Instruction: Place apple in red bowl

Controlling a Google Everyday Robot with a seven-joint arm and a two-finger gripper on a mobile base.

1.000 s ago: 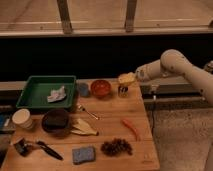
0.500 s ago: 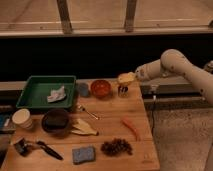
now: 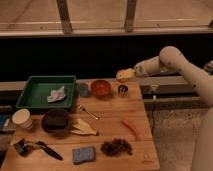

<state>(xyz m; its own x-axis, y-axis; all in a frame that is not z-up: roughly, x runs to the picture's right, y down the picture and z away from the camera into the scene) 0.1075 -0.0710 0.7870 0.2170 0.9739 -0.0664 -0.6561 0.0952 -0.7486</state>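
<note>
My gripper [image 3: 124, 75], yellow-orange and shut with no apple in it, is above the table's far right edge. The arm reaches in from the right. The red bowl [image 3: 100, 88] stands on the wooden table at the back, to the left of and below the gripper, and it looks empty. The gripper is to the right of the bowl, not over it.
A small dark cup [image 3: 122, 90] stands right under the gripper. A blue-grey cup [image 3: 83, 90] and a green tray [image 3: 45, 92] with a crumpled cloth are left of the red bowl. A dark brown bowl [image 3: 55, 120], banana-like pieces [image 3: 84, 128], an orange carrot-like thing [image 3: 130, 128], a sponge [image 3: 83, 154] and a paper cup [image 3: 22, 119] lie nearer.
</note>
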